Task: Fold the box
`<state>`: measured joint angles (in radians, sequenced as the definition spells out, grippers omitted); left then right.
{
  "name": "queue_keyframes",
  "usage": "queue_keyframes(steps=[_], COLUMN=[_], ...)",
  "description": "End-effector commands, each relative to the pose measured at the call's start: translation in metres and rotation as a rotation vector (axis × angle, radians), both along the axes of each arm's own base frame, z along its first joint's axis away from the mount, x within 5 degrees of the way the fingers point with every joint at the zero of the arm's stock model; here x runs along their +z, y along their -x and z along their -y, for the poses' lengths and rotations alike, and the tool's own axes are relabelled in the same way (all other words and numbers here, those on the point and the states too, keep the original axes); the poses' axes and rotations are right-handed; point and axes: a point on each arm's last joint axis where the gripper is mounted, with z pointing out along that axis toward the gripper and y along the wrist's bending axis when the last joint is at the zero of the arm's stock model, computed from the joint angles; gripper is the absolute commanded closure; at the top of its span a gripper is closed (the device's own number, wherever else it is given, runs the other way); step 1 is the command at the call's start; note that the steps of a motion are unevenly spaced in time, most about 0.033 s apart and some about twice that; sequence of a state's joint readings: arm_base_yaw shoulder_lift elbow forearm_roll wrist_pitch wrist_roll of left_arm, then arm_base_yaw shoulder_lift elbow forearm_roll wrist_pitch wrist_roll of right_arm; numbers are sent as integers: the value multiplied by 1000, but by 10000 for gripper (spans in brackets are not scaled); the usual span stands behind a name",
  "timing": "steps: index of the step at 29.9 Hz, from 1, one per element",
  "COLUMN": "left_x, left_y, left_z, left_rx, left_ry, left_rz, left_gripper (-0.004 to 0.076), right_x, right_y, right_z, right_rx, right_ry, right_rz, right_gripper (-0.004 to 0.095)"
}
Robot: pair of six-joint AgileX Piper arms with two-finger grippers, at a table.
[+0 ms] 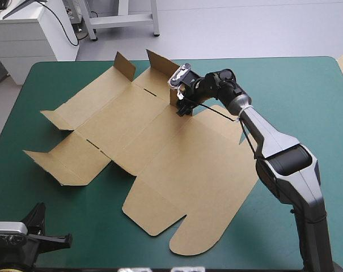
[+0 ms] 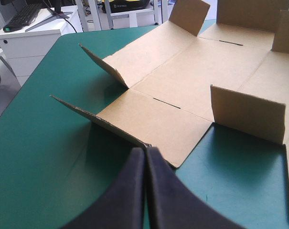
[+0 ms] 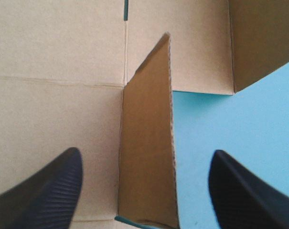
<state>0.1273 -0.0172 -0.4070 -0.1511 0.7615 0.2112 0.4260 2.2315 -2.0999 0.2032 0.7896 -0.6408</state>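
The box (image 1: 160,141) lies spread across the middle of the table (image 1: 307,85). The right gripper (image 1: 181,109) hangs over its far side, a raised flap (image 3: 146,143) between the fingers (image 3: 48,191). The left gripper (image 2: 145,155) sits at the table's near left corner, just before the left flap (image 2: 101,117).

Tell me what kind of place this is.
Probably a robot lab or workshop: a teal-green covered table, the brown box lying mostly flat on it, the robot's right hand open around one raised flap, and a white cabinet beyond the far edge.

Box (image 1: 160,141): matt brown corrugated board, fluted edges. Table cover (image 1: 307,96): smooth teal-green. Right pincer (image 3: 145,151) pads (image 3: 48,191): black, finely ribbed.
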Motion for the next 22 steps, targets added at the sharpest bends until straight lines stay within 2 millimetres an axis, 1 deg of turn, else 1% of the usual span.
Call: queue_keyframes(steps=[1,3,7,13,16,19,22], left_x=[13,13,13,13,13,13,13], left_y=[1,1,1,1,1,1,1], left_z=[0,0,0,0,0,0,0], left_rx=[6,6,6,6,6,6,6], left_ry=[8,8,8,8,8,8,8], left_rz=[93,93,93,93,93,93,93], left_gripper=[731,731,731,731,731,731,731], right_x=[50,50,49,45,48,56,62], right_y=[5,5,7,11,15,25,34], right_z=[4,3,3,2,-1,-9,-19], right_rx=[-2,-2,14,97,204,404,549], right_ry=[-90,-99,-85,-21,1,42,111], right_rz=[147,140,127,113,131,169,221], right_gripper=[579,921,929,929,929,929,929])
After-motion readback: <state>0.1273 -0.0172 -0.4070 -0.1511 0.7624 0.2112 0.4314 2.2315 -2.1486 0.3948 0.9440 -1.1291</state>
